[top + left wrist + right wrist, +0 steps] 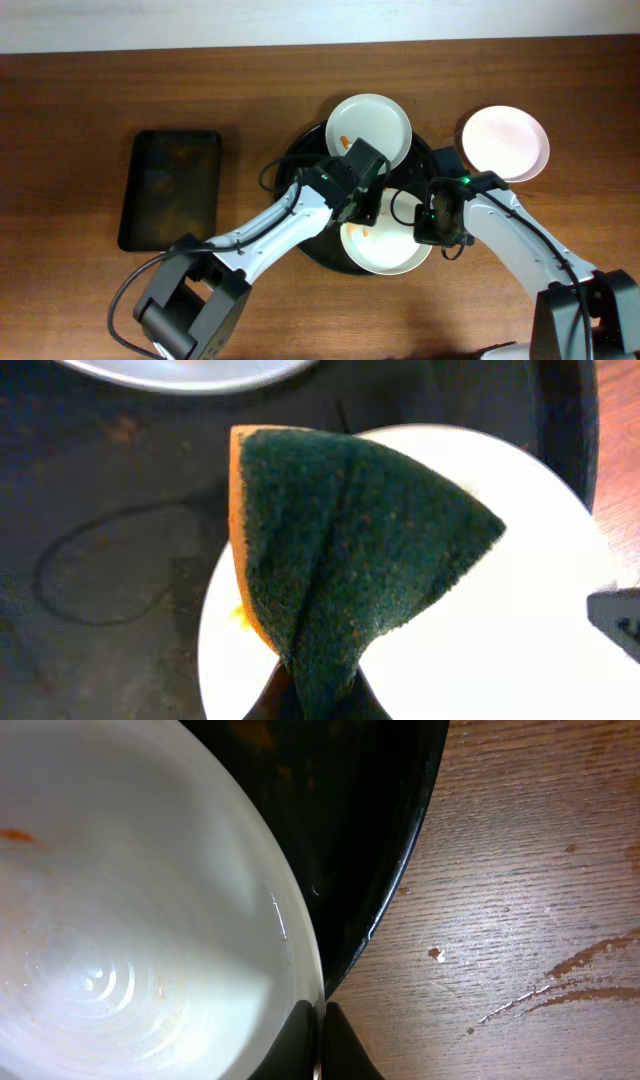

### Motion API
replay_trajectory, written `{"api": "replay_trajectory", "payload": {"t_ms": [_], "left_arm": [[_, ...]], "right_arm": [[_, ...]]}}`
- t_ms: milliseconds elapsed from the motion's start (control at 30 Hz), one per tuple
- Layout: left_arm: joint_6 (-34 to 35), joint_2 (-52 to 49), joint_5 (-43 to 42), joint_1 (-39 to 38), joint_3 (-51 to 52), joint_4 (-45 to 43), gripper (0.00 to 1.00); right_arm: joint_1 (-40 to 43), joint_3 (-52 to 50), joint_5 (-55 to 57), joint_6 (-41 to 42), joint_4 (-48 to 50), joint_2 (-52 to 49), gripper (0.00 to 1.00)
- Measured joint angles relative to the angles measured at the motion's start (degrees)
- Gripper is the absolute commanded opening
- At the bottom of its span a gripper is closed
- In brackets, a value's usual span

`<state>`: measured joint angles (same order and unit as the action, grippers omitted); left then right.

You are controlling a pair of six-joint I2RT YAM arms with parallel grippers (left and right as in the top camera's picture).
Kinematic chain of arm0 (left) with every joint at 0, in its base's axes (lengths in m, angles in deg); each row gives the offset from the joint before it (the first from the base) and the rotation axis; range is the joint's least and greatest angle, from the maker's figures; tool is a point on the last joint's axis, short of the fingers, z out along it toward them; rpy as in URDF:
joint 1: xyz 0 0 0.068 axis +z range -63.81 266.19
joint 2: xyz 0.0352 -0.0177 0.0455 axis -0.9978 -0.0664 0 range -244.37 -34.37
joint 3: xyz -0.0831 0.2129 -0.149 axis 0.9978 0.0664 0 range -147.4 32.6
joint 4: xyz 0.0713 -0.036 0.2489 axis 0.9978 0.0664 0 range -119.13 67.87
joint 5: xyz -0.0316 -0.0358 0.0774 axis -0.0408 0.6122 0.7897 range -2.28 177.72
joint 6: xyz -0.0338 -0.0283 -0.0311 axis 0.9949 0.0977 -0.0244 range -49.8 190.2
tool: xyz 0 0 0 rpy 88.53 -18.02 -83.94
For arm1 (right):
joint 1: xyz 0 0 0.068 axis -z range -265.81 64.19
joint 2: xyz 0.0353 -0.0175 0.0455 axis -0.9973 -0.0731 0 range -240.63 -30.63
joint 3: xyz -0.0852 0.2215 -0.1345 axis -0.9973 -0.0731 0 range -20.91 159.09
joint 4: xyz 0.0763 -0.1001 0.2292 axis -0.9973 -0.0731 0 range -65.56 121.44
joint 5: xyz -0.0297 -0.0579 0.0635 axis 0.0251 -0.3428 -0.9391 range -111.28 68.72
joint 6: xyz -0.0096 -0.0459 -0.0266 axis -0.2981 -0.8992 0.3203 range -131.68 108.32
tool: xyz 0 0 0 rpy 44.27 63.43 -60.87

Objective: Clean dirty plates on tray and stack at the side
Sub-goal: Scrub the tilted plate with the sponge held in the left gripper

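Streaked wood table point(80, 90), white wall point(150, 20) at 12 o'clock. Left gripper point(318, 695) clamps a sponge point(350, 550) over the plate point(520, 610) at 6 o'clock on the tray point(120, 510). Right gripper point(322, 1045) pinches its rim.

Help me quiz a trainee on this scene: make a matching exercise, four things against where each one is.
Things
1. sponge
2. near plate
3. far plate
4. side plate

Places
A. on the table, right of the round tray
B. on the round tray, rim between the right jaws
C. on the round tray, at its far edge
D. pinched in the left jaws

Pairs: 1-D, 2-B, 3-C, 4-A
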<state>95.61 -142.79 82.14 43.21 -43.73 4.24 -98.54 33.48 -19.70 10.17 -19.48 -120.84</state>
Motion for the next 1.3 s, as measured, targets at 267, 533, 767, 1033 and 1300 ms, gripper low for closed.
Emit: {"api": "replay_trajectory", "payload": {"t_ms": [267,533,767,1033,1300], "left_arm": [[0.42,-0.02,-1.49,-3.96,6.71,-5.25,0.00],[1.70,0.22,0.68,-5.70,11.39,-11.37,0.00],[1.49,0.37,11.21,-5.57,12.48,-12.07,0.00],[0.92,0.76,14.86,-4.87,8.44,-13.18,0.00],[1.25,1.60,9.11,-4.83,7.28,-16.90,0.00]], "right_arm": [[0.00,0.00,0.00,-0.02,0.00,0.00,0.04],[0.00,0.00,0.02,-0.02,0.02,0.00,0.04],[0.00,0.00,0.00,-0.02,0.00,0.04,0.04],[0.00,0.00,0.00,-0.02,-0.04,0.04,0.04],[0.00,0.00,0.00,-0.04,-0.07,0.04,0.04]]}}
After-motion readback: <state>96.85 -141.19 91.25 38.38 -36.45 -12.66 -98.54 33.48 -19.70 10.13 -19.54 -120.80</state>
